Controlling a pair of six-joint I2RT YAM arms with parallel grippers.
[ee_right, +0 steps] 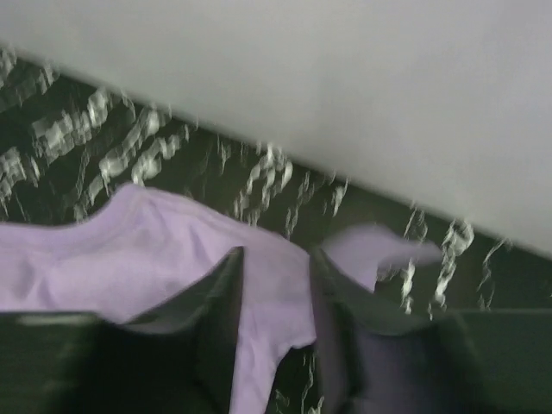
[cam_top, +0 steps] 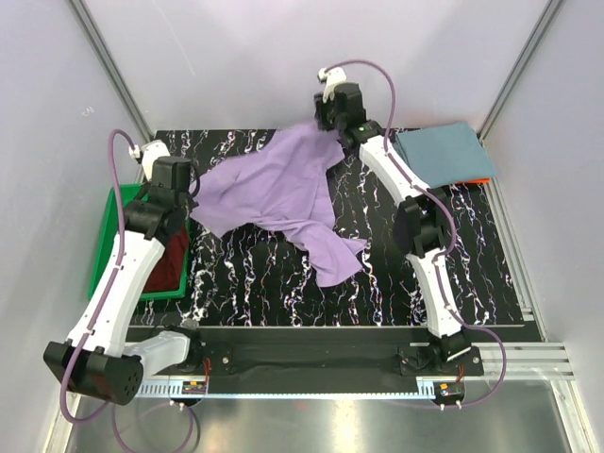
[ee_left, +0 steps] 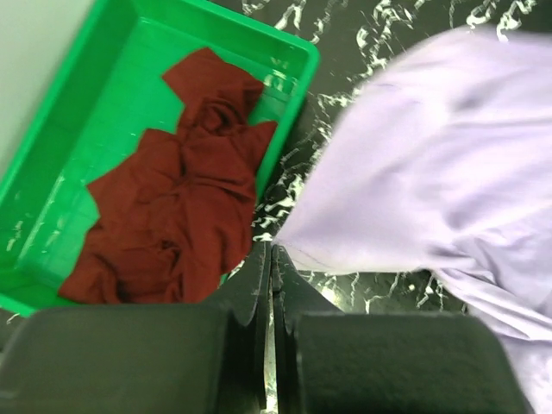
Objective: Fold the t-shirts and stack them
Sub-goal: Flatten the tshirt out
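Observation:
A lavender t-shirt [cam_top: 274,193] hangs and drapes loosely over the middle of the black marbled table [cam_top: 396,293]. My left gripper [cam_top: 195,186] is shut on its left edge; in the left wrist view the cloth [ee_left: 431,172] runs right up to the closed fingertips [ee_left: 272,248]. My right gripper [cam_top: 326,121] is over the shirt's far corner at the table's back edge. Its jaws stand apart [ee_right: 276,254], with blurred lavender cloth [ee_right: 129,250] lying in the gap between them. A teal-blue t-shirt [cam_top: 442,154] lies folded at the back right. A maroon t-shirt [ee_left: 181,207] is crumpled in the tray.
A green plastic tray [cam_top: 109,236] sits at the table's left edge beside my left arm, its rim [ee_left: 293,103] close to the lavender cloth. White walls close in the back and both sides. Bare table shows at the front and right.

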